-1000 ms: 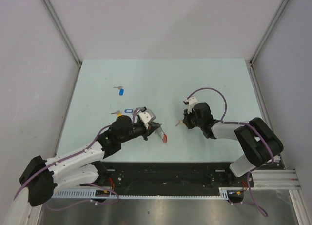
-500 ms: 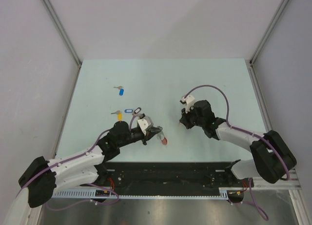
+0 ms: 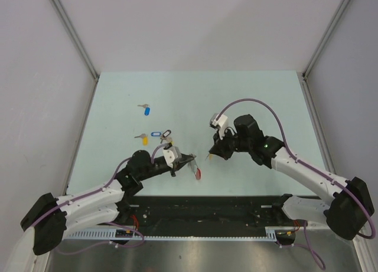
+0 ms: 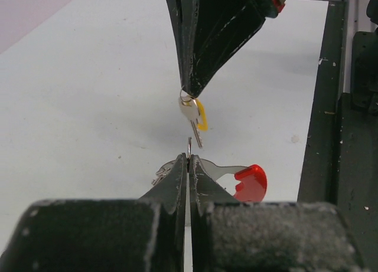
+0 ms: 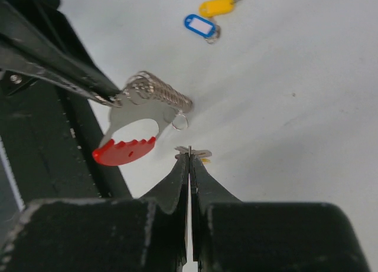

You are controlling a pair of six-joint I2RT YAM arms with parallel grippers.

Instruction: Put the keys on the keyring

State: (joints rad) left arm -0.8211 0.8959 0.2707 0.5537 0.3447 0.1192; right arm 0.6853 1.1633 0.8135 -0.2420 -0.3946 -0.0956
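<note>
**Keyring and yellow-tagged key held close together by the near edge**

Keyring (image 5: 139,105) sits just inside the near edge of the table (image 3: 236,95), a little left of its middle. The left end effector (image 4: 189,156) has its fingers pressed fully together on the keyring's coiled grey metal end. From that grip a flat grey plate with an oval cut-out reaches away, and a red toothed arc runs along its lower rim. A small wire ring (image 5: 180,121) hangs from the coil. Whether the red arc touches the table cannot be told.

The right end effector (image 5: 189,154) is likewise pinched closed, gripping the yellow-tagged key (image 4: 191,114) by its ring. In the left wrist view the silver blade hangs downward with the yellow tag just behind it. The blade tip is just above the left fingertips and does not touch them. In the right wrist view the small wire ring lies just beside the right fingertips with a narrow gap between. The key is not threaded onto the keyring.

Other keys lie on the table toward the left edge. A key with a yellow tag (image 3: 144,140), one with a blue-rimmed tag (image 3: 155,133) and one with a dark tag (image 3: 166,133) are bunched close together just beyond the left end effector. A key with a solid blue tag (image 3: 147,110) lies alone, farther toward the far left corner.
</note>
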